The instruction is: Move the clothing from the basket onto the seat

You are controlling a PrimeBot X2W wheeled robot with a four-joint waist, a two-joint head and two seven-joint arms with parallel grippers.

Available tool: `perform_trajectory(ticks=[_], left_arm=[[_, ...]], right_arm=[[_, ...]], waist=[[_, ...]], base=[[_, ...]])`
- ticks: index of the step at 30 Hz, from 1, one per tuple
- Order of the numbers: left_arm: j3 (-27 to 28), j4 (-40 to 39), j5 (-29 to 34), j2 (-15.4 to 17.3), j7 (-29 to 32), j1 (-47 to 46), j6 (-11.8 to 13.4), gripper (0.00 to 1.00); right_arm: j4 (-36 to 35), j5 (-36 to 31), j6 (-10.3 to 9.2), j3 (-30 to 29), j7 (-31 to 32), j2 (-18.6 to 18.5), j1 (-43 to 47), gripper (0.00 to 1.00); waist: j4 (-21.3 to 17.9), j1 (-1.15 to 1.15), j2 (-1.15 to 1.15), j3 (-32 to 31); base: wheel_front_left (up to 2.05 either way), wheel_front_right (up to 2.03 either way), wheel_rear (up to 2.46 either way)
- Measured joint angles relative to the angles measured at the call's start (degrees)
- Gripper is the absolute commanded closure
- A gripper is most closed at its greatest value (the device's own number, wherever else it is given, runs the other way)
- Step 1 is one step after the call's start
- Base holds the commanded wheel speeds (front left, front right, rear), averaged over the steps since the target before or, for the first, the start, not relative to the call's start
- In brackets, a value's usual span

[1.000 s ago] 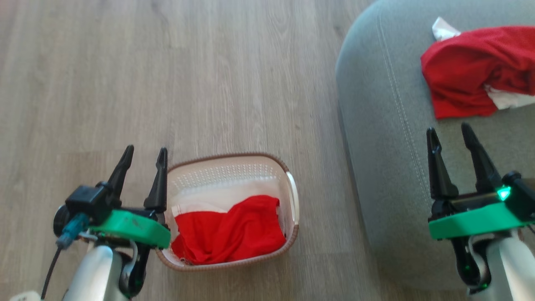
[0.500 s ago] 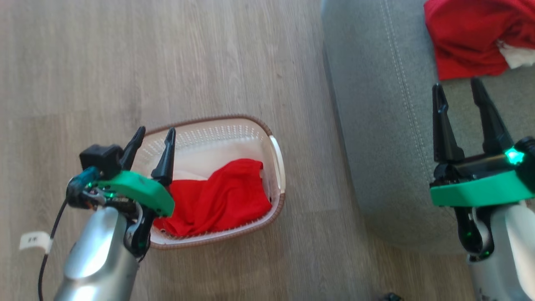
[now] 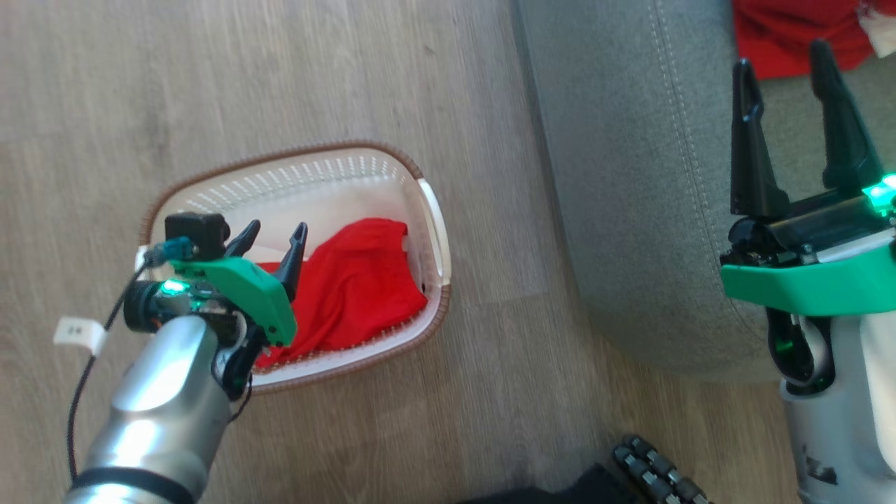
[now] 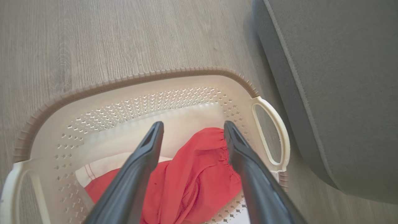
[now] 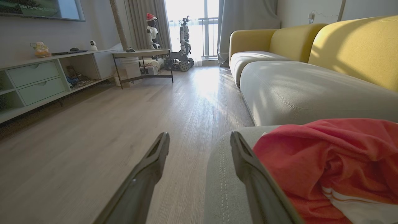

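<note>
Red garment crumpled in cream basket | left fingers spread wide, empty | right fingers likewise

Head camera looks down; left wrist, seemingly close above, shares basket.

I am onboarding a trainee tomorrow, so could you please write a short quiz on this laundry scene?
1. True or false: the left gripper is shut on the red garment in the basket.
2. Where does the second garment lie? A in the basket; B on the seat; C on the floor.
3. Fill in: the right gripper has its jaws ____.
Key: 1 false, its jaws stand open over the garment; 2 B; 3 open.
</note>
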Motion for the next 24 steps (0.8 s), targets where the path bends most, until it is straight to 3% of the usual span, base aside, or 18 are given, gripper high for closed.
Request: perform_trajectory(ticks=[10,24], left_arm=[[-7.4,6.0,-7.9,2.6,3.5,-6.1,0.0,0.00],[-15.8,10.7,-14.2,5.6,8.4,-12.7,0.0,0.00]], right_arm=[[-5.9,-1.1,0.00,0.5,-0.2,2.1,-1.8,0.00],[-12.5,-1.6,0.00,-0.6,-0.2,4.4,-5.0,0.00]], waist=[[-2.8,0.01,0.00,6.8],[-5.6,0.00,0.00,16.5]], base=[[0.00,0.00,0.00],[0.00,0.00,0.00]])
